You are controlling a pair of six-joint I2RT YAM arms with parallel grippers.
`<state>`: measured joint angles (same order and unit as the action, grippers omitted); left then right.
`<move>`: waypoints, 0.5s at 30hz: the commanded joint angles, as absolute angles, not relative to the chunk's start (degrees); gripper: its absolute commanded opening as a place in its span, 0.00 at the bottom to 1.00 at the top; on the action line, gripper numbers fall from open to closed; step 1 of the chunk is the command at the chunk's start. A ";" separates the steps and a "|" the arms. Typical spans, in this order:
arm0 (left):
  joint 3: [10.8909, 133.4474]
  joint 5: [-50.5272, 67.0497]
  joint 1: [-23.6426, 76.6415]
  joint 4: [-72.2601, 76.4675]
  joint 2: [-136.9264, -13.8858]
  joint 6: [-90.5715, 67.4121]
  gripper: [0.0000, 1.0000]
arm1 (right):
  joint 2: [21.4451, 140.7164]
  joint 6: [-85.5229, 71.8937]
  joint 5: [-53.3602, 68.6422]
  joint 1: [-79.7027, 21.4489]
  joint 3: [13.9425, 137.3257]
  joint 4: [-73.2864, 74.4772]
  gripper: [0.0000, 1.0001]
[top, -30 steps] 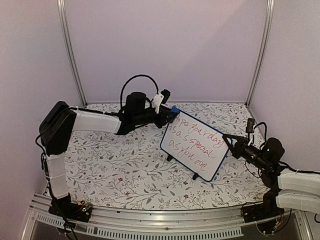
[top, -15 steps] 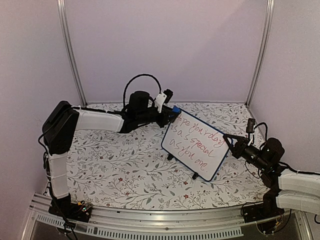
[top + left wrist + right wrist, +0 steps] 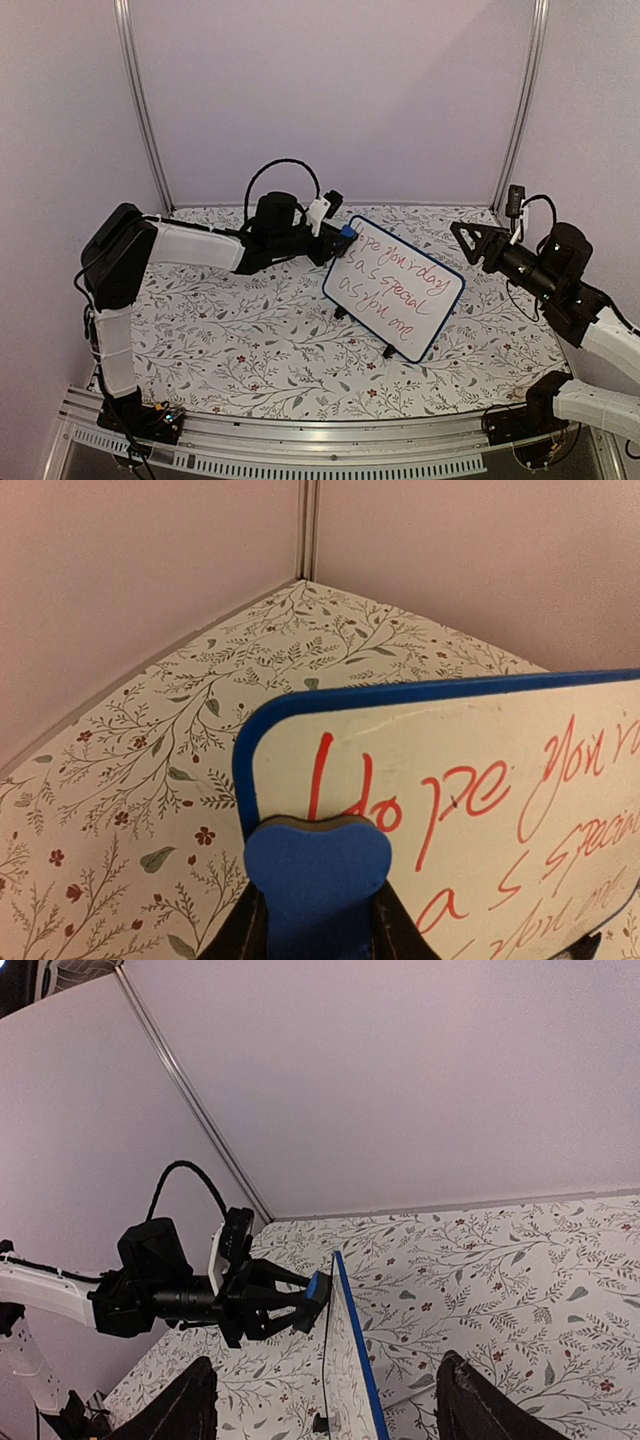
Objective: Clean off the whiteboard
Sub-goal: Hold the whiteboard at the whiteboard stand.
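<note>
Left gripper (image 3: 338,237) clamped on blue eraser (image 3: 318,865), eraser touching whiteboard (image 3: 395,285) top corner. Right gripper (image 3: 460,243) wide open, off board.

The whiteboard (image 3: 392,288) stands mid-table (image 3: 250,330), eraser (image 3: 348,231) against its far-left corner (touching).

The left arm (image 3: 190,243) and right arm (image 3: 610,335) have white shells and black joints; a black cable (image 3: 283,161) loops above the black left hand (image 3: 340,233).
</note>
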<state>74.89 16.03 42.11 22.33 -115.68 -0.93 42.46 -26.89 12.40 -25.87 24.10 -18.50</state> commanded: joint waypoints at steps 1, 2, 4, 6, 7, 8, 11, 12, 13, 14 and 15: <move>73.42 16.82 42.91 24.76 -111.80 -1.73 0.00 | 44.78 -19.96 6.13 -26.15 44.58 7.79 0.75; 73.39 16.87 42.95 24.78 -111.62 -1.92 0.00 | 47.52 -18.85 5.80 -26.12 50.14 13.09 0.75; 73.56 16.69 42.80 24.72 -111.42 -2.29 0.00 | 54.57 -16.02 5.64 -26.10 59.93 23.44 0.76; 73.41 16.29 42.73 24.80 -111.01 -2.67 0.00 | 61.13 -13.43 6.67 -26.11 67.84 30.31 0.76; 73.09 16.31 42.69 25.37 -110.79 -2.89 0.00 | 65.72 -12.59 7.90 -26.15 71.28 32.99 0.76; 72.66 16.31 42.65 25.85 -110.53 -3.04 0.00 | 68.28 -11.26 10.17 -26.11 73.82 34.72 0.76; 72.07 15.97 42.43 26.45 -110.13 -3.25 0.00 | 76.58 -8.98 16.49 -26.16 78.55 37.08 0.73; 72.00 15.71 42.42 26.50 -110.13 -3.24 0.00 | 78.82 -8.77 17.61 -26.13 79.48 37.20 0.71; 71.84 15.39 42.35 26.69 -110.05 -3.32 0.00 | 80.22 -8.45 18.86 -26.14 80.17 37.22 0.71; 71.62 15.25 42.31 27.02 -110.04 -3.41 0.00 | 82.47 -8.11 19.47 -26.16 80.93 37.45 0.69; 71.49 15.24 42.29 27.30 -110.05 -3.54 0.00 | 83.72 -7.74 20.09 -26.12 81.72 37.82 0.68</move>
<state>72.84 15.88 42.15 24.99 -111.96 -2.90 78.91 -11.27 14.41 -25.87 79.07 28.64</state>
